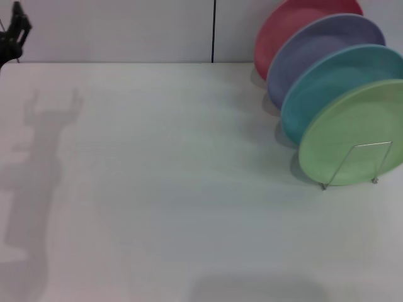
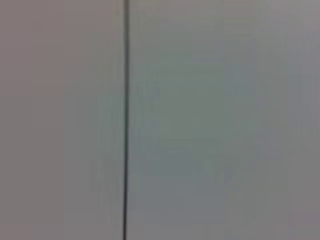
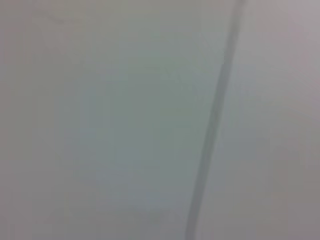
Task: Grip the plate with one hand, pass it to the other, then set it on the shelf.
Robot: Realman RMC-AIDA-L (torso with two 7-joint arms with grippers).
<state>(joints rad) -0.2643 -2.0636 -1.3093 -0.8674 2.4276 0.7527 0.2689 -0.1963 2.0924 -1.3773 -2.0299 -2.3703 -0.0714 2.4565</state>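
The light-green plate [image 1: 352, 135] stands on edge at the front of the wire shelf [image 1: 359, 165], at the right of the head view. Behind it in the shelf stand a light-blue plate [image 1: 337, 78], a lavender plate [image 1: 318, 47] and a red plate [image 1: 286, 28]. A black part of my left gripper [image 1: 14, 34] shows at the top left corner, high above the table and far from the plates. My right gripper is out of view. Both wrist views show only a plain wall with a dark seam.
The white table [image 1: 157, 189] stretches across the head view, with the left arm's shadow [image 1: 38, 157] on its left side. A wall with a vertical dark seam [image 1: 213, 31] stands behind the table.
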